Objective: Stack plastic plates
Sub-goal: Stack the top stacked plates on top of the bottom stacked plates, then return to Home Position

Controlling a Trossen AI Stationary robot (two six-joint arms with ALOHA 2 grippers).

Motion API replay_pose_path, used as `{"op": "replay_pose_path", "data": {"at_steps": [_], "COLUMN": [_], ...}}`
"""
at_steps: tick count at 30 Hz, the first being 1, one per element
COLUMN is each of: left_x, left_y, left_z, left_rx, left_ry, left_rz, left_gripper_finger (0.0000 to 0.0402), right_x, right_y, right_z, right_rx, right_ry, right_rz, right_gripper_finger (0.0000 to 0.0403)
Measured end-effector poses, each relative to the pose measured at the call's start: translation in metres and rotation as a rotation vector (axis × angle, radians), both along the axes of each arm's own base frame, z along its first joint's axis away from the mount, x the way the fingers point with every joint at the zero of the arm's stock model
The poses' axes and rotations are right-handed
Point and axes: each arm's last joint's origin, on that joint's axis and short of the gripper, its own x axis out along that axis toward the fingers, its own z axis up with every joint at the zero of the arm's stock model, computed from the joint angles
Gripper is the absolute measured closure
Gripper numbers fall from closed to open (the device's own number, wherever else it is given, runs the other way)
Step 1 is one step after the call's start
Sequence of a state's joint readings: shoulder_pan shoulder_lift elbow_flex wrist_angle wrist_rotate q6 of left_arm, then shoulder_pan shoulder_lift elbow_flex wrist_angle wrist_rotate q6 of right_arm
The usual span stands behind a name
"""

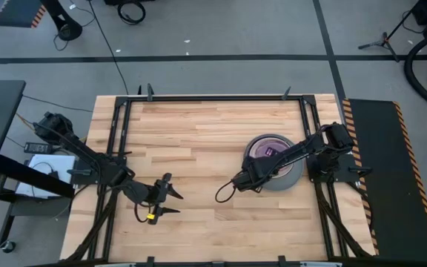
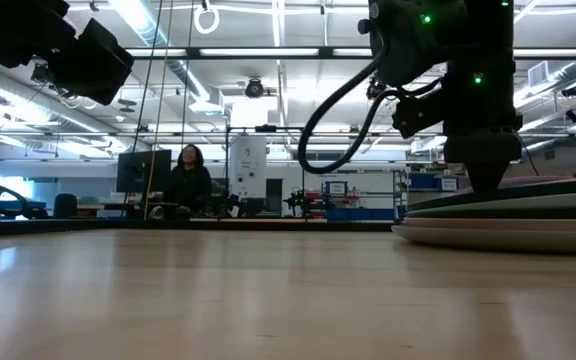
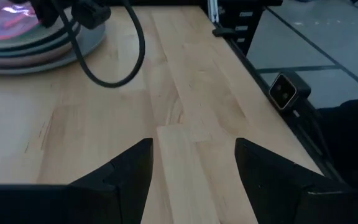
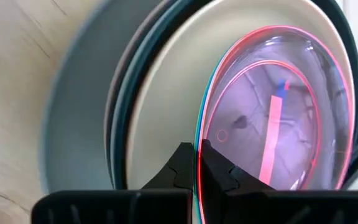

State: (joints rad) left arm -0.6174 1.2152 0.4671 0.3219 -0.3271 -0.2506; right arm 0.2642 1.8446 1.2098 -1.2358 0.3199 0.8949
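My plastic plates (image 1: 273, 159) sit in 1 flat stack toward the table's (image 1: 199, 133) right side: grey largest underneath, teal and cream above, translucent red-pink (image 4: 278, 112) on top.

A seated person (image 2: 188, 172) shows beyond the wooden table (image 1: 199, 133).

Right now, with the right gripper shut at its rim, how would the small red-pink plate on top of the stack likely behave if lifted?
The red-pink plate looks thin and translucent, so probably light and slightly flexible. Its glossy surface suggests it could slip from the right gripper. Lying flat on the cream plate, it seems unlikely to tip.
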Motion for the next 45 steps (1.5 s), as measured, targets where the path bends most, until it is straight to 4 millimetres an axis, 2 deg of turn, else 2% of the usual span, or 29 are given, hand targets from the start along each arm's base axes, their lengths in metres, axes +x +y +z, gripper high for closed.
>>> {"op": "replay_pose_path", "data": {"at_steps": [10, 13, 18, 20, 24, 27, 31, 37, 42, 45], "left_x": [-0.001, -0.002, -0.002, -0.002, -0.002, 0.000, 0.005, 0.020, 0.035, 0.041], "left_y": [-0.001, -0.002, -0.004, -0.005, -0.003, 0.000, 0.004, 0.029, 0.068, 0.094], "left_z": [-0.001, -0.002, -0.001, -0.001, 0.006, 0.012, 0.016, 0.023, 0.026, 0.026], "left_rx": [-0.026, -0.052, -0.103, -0.107, -0.072, -0.015, -0.006, -0.001, -0.008, 0.004], "left_ry": [0.028, 0.044, 0.070, 0.060, -0.003, -0.090, -0.138, -0.209, -0.238, -0.231], "left_rz": [-0.036, -0.081, -0.135, -0.136, -0.133, -0.038, -0.003, 0.096, 0.188, 0.278], "left_gripper_finger": [0.0169, 0.0169, 0.0169, 0.0169, 0.0169, 0.0169, 0.0169, 0.0169, 0.0169, 0.0169], "right_x": [0.000, 0.000, 0.000, 0.001, 0.008, 0.017, 0.031, 0.051, 0.059, 0.057], "right_y": [0.001, 0.002, 0.002, 0.004, 0.017, 0.027, 0.033, 0.018, -0.009, -0.029], "right_z": [0.000, -0.001, 0.000, 0.007, 0.034, 0.052, 0.060, 0.074, 0.096, 0.107], "right_rx": [0.034, 0.041, 0.025, -0.026, -0.135, -0.166, -0.120, -0.088, -0.185, -0.254], "right_ry": [0.002, -0.001, -0.011, -0.023, -0.085, -0.153, -0.300, -0.555, -0.654, -0.676], "right_rz": [-0.019, -0.037, -0.065, -0.072, -0.007, 0.111, 0.292, 0.485, 0.565, 0.575], "right_gripper_finger": [0.0382, 0.0354, 0.0285, 0.0260, 0.0230, 0.0226, 0.0234, 0.0262, 0.0296, 0.0310]}}
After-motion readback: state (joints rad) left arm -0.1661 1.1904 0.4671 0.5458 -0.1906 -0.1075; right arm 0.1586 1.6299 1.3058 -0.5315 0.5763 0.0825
